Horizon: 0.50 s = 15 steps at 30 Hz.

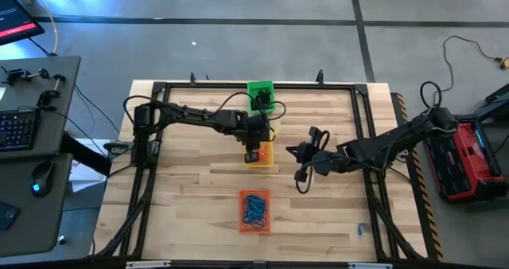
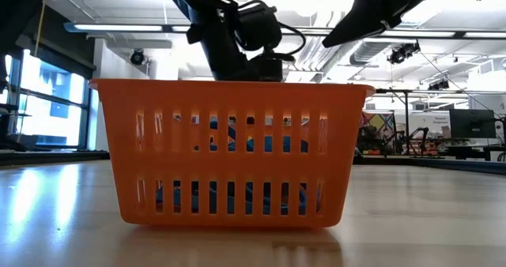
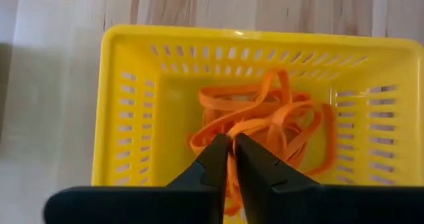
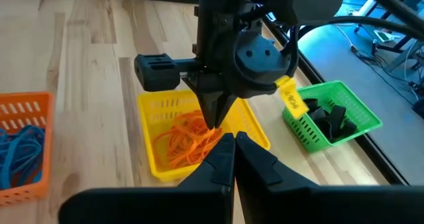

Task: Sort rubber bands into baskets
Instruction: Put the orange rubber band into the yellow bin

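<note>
Three baskets stand in a row on the wooden table: green (image 1: 261,94) at the far side with black rubber bands (image 4: 328,118), yellow (image 1: 259,154) in the middle with orange bands (image 3: 278,118), orange (image 1: 254,211) nearest with blue bands (image 2: 261,144). My left gripper (image 3: 230,148) points down into the yellow basket (image 3: 126,118), nearly shut and starting to open over the orange bands. It also shows in the right wrist view (image 4: 215,118). My right gripper (image 4: 234,144) is shut and empty, in the air to the right of the yellow basket (image 4: 149,154). My left gripper holds no orange rubber band (image 3: 230,177) between its two fingers (image 3: 215,159). The fingers come from above, pointing down into the yellow basket. The heap of orange bands lies on the basket's floor.
A black frame (image 1: 362,142) runs around the table. A small blue thing (image 1: 362,230) lies near the front right corner. There is bare wood left and right of the baskets. A desk with a keyboard (image 1: 16,130) stands off the table's left.
</note>
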### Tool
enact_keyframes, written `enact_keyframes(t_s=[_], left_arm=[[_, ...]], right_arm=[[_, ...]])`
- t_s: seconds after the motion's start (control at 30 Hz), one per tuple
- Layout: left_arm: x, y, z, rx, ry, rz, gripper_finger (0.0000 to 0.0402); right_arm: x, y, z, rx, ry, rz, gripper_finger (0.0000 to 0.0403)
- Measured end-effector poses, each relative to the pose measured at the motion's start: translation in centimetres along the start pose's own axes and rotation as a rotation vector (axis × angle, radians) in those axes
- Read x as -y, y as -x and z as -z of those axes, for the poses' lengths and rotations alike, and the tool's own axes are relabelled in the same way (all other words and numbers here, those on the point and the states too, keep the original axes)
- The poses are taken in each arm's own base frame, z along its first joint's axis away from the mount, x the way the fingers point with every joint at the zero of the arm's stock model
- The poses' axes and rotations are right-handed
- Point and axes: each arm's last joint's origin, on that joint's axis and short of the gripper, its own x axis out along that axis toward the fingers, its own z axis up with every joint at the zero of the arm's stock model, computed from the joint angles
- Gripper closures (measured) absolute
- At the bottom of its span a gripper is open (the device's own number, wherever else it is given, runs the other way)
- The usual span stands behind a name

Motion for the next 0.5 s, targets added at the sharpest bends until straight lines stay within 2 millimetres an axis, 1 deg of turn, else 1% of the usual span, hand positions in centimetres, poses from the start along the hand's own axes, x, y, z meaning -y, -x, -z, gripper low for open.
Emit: enact_keyframes(t_s=[0.07,0.23,0.3,0.4,0.5], left_arm=[[0.0,0.0,-0.1,0.005,-0.022,0.000,0.0366],[0.2,0.9,-0.4,0.037,-0.051,-0.007,0.0320],[0.6,1.3,-0.7,0.062,-0.101,-0.010,0.0305],[1.6,2.2,-1.3,0.120,-0.142,-0.057,0.0301],[2.8,3.0,-1.9,0.224,-0.180,-0.077,0.0315]], right_arm=[[0.0,0.0,0.0,-0.001,-0.002,-0.001,0.0403],[0.0,0.0,0.0,-0.002,-0.016,-0.001,0.0403],[0.0,0.0,0.1,-0.003,-0.021,0.000,0.0403],[-0.1,0.2,0.1,-0.001,-0.032,0.012,0.0403],[-0.3,0.6,0.2,0.002,-0.020,0.026,0.0403]])
